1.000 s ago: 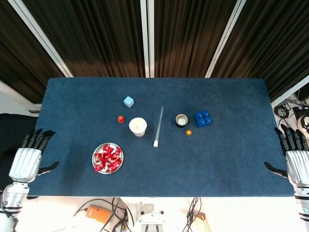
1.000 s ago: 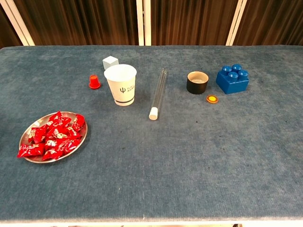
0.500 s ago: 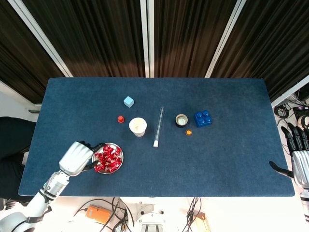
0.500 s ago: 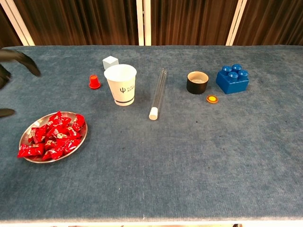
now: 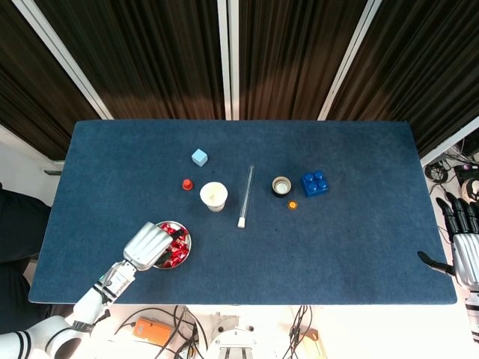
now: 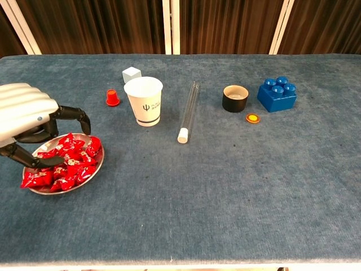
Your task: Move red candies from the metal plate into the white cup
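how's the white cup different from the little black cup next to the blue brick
The white cup is taller and flares toward its rim; the black cup is short and squat. The white cup is paper-white with a small dark logo; the black cup is dark outside, tan inside. The white cup stands near the red cap; the black cup sits beside the blue brick. Both stand upright, open end up.
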